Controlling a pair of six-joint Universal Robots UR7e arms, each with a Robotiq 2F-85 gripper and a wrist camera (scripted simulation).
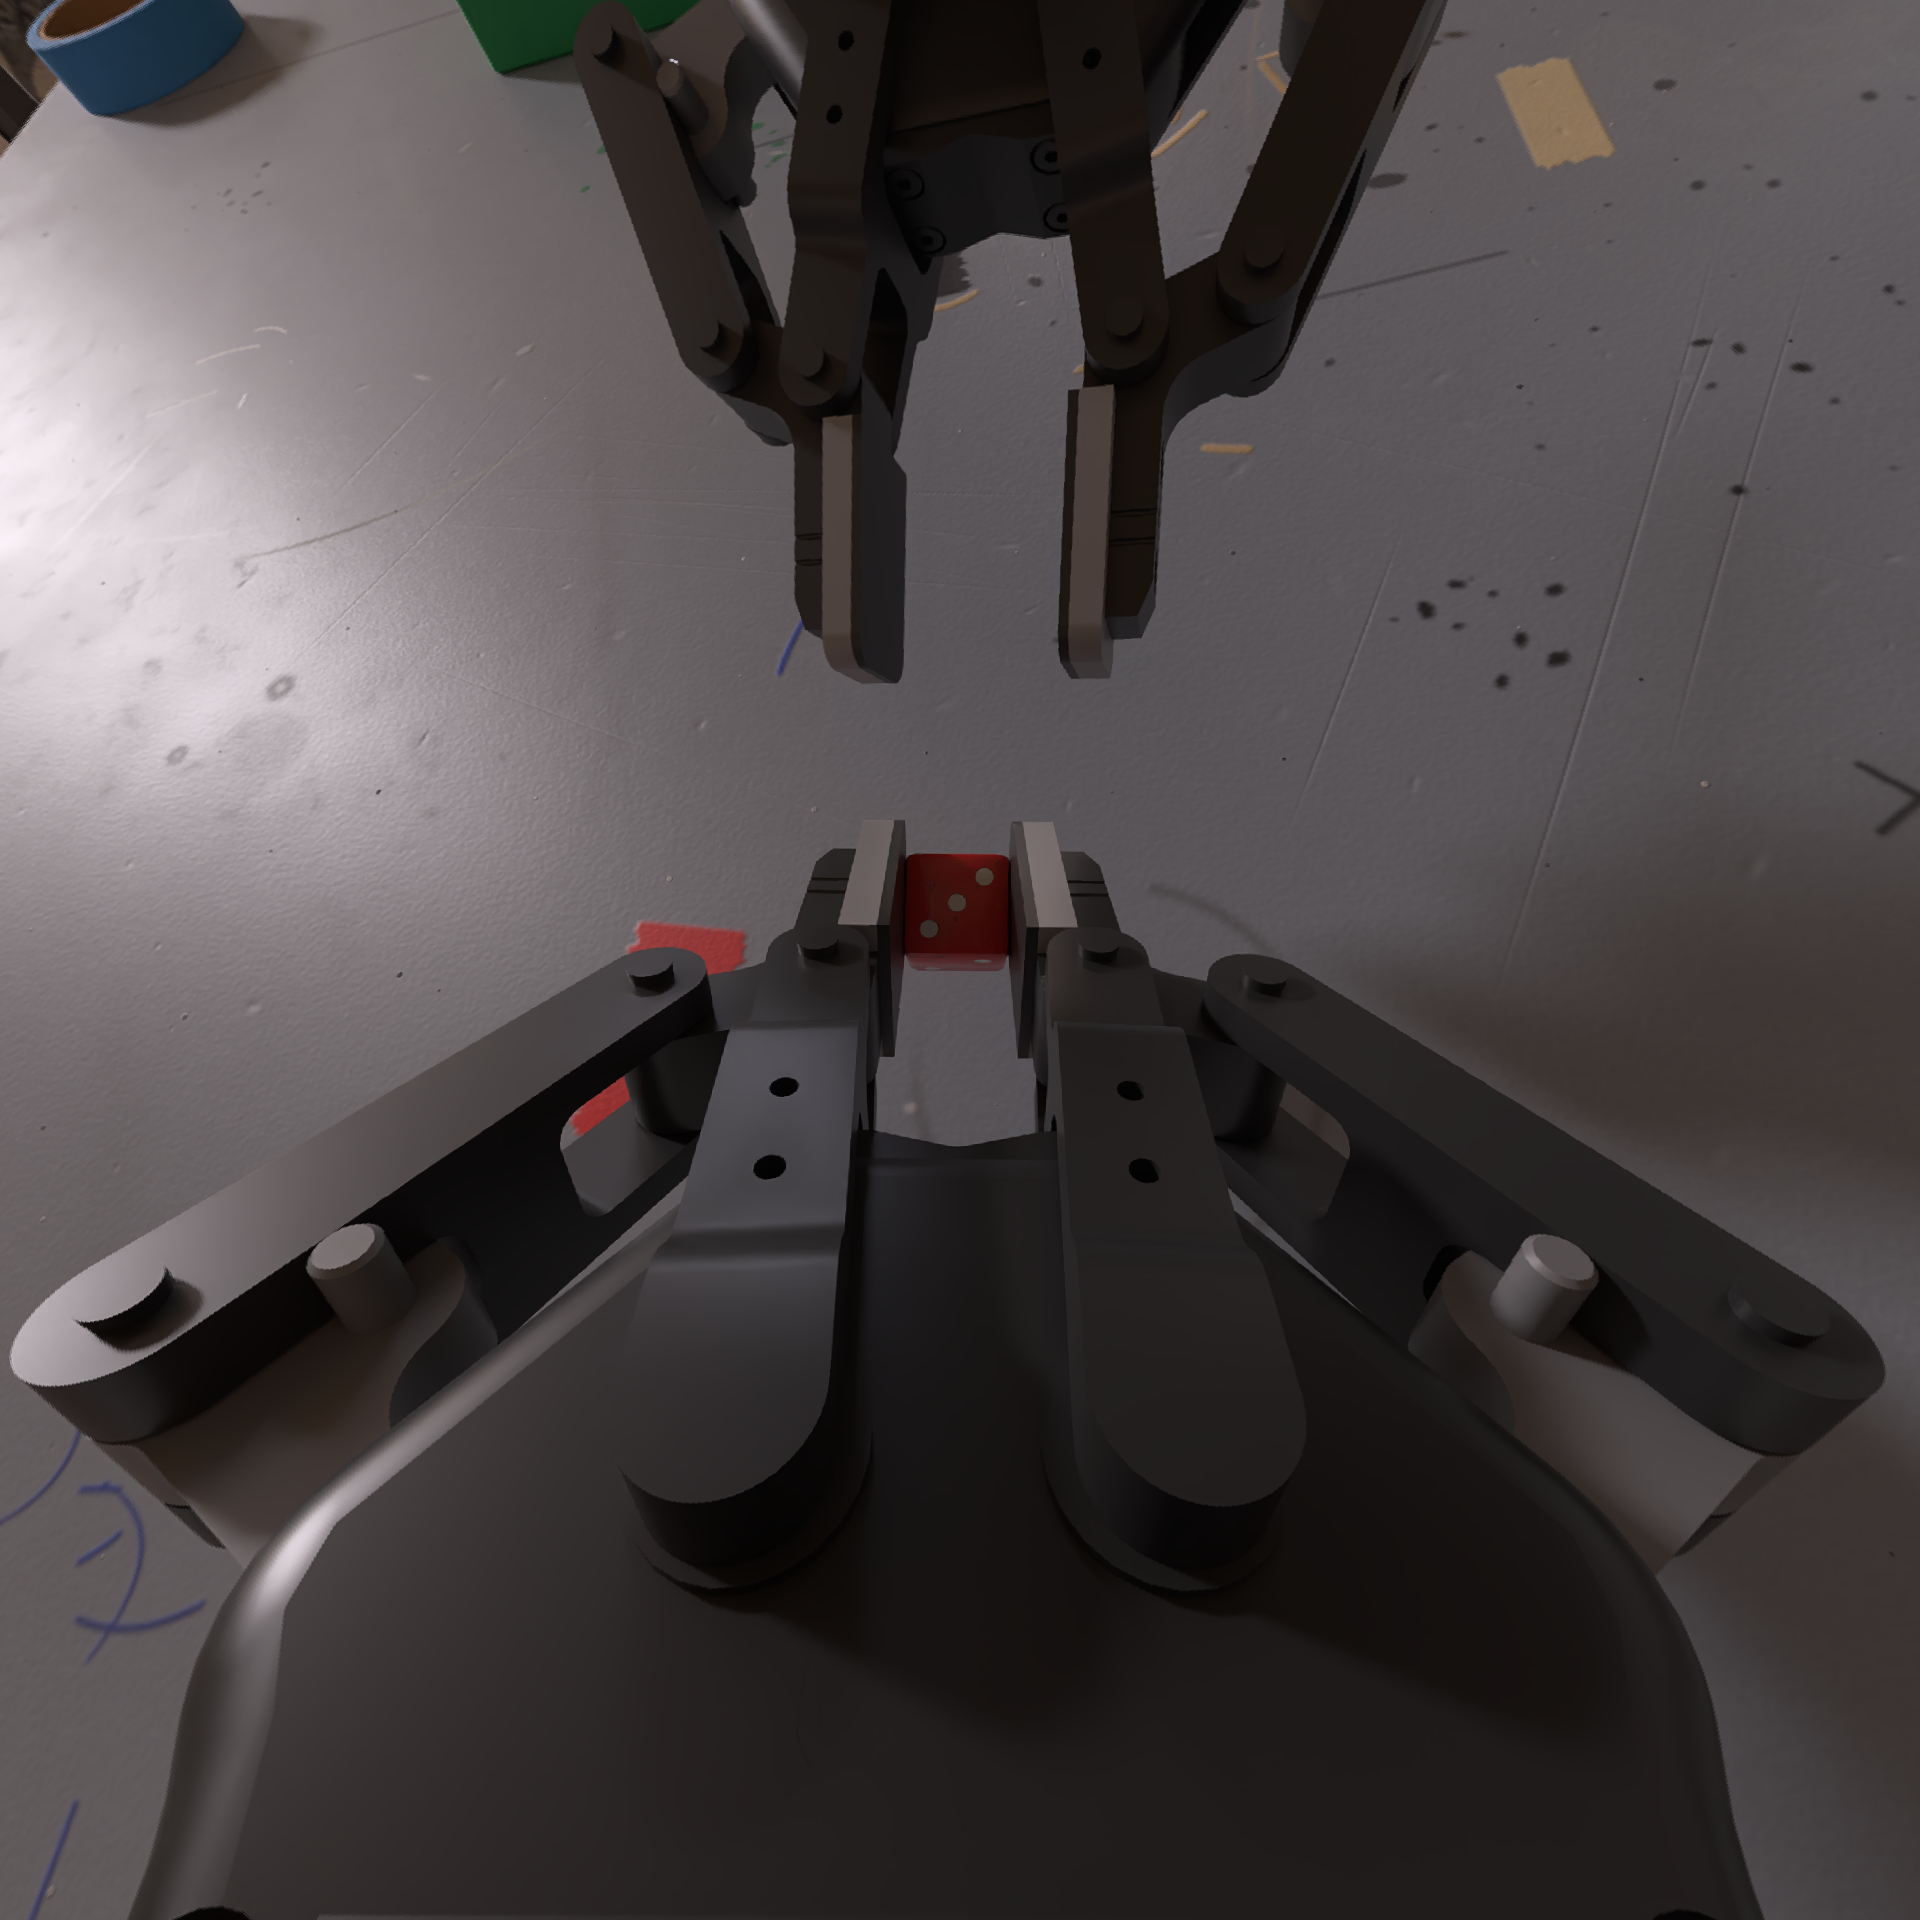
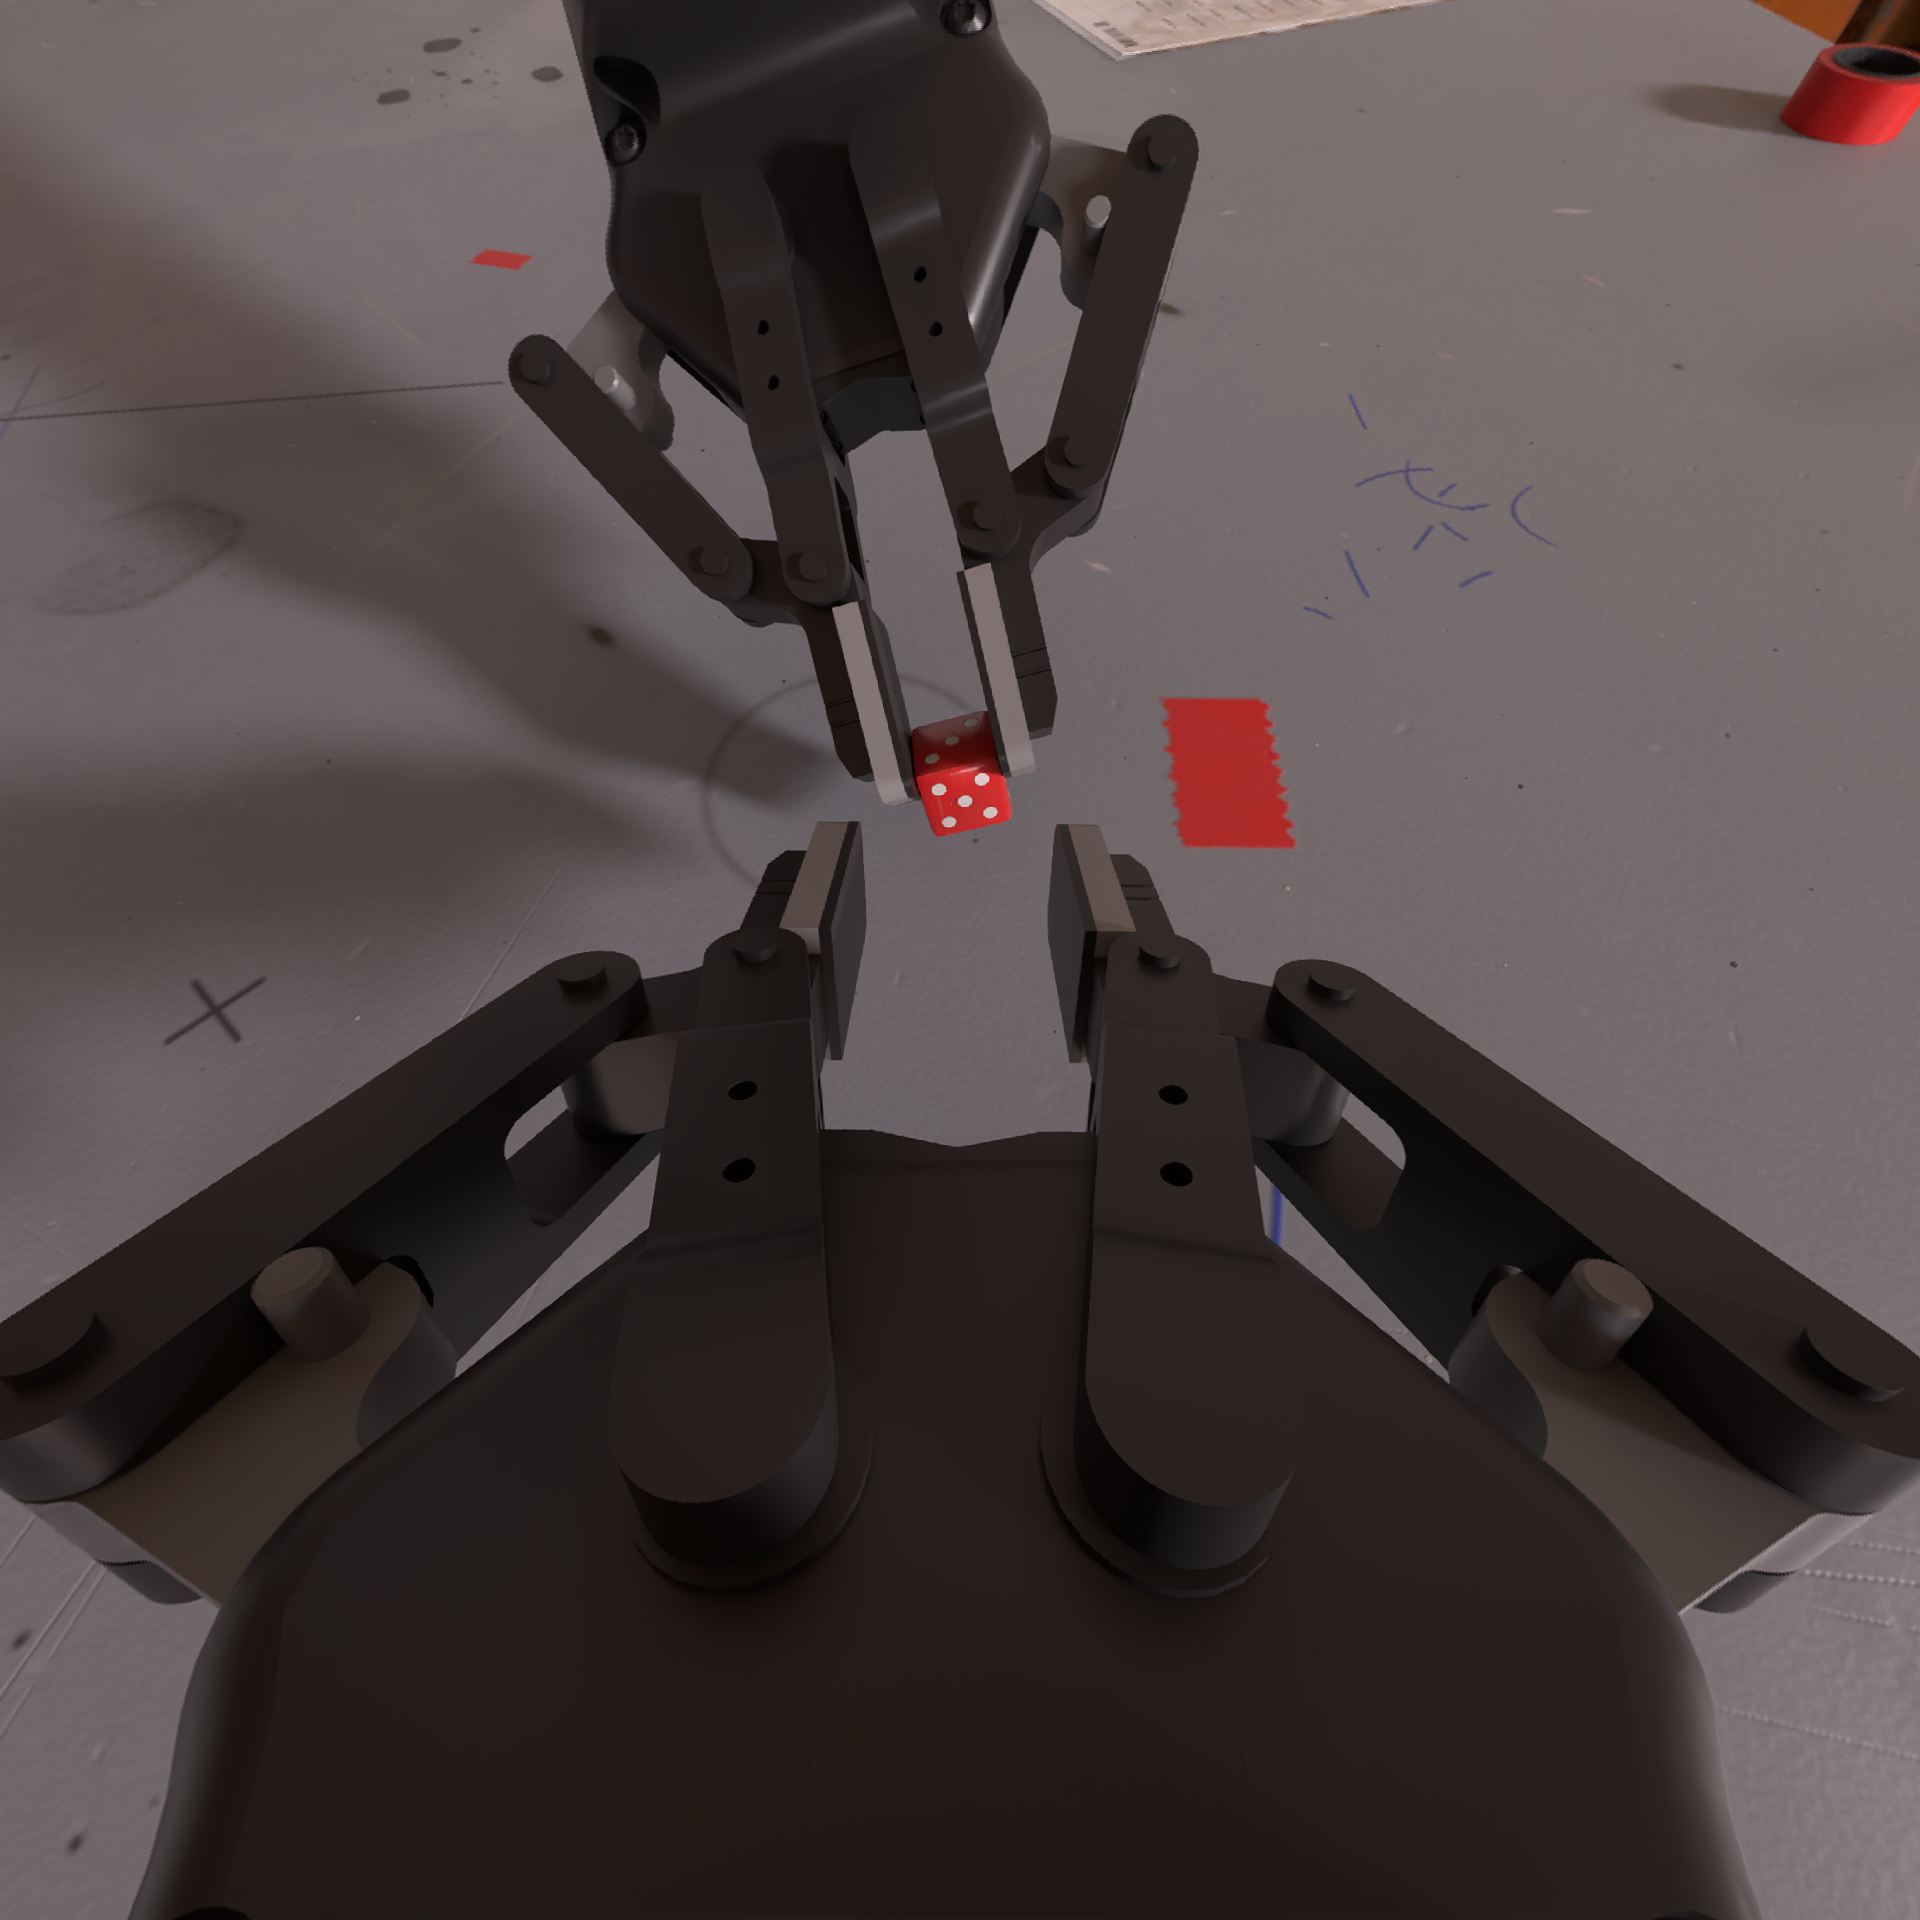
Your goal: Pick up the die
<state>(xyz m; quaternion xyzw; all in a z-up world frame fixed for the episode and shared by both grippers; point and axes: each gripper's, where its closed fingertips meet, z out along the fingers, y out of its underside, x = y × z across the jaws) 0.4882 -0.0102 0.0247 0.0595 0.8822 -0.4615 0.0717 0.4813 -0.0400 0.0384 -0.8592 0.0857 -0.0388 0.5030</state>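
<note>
A small red die [image 1: 956, 912] with white pips is being gripped between the pale pads of the left gripper [image 1: 956, 883], whose jaws are being pressed against two opposite sides of it. In the right wrist view the same die [image 2: 961, 777] is being shown at the tips of the left gripper [image 2: 956, 764], with its lower half protruding below the pads and apparently raised off the worktop [image 2: 416, 831], though contact beneath it cannot be confirmed. The right gripper [image 2: 954, 862] is being held just in front of the die, its jaws parted with nothing between them; in the left wrist view it [image 1: 971, 655] is being seen from the opposite side, pointing down toward the die with a clear gap between its fingers. Around them, a grey, scratched and speckled worktop [image 1: 312, 623] is being shown. A red tape patch [image 2: 1228, 771] is being seen lying flat near the die, and a smaller red patch [image 2: 502, 259] farther off. A red tape roll [image 2: 1849, 94] is being shown at one far corner, a blue tape roll [image 1: 130, 47] and a green block [image 1: 520, 31] at another edge, and a beige tape strip [image 1: 1555, 112] well apart.
</note>
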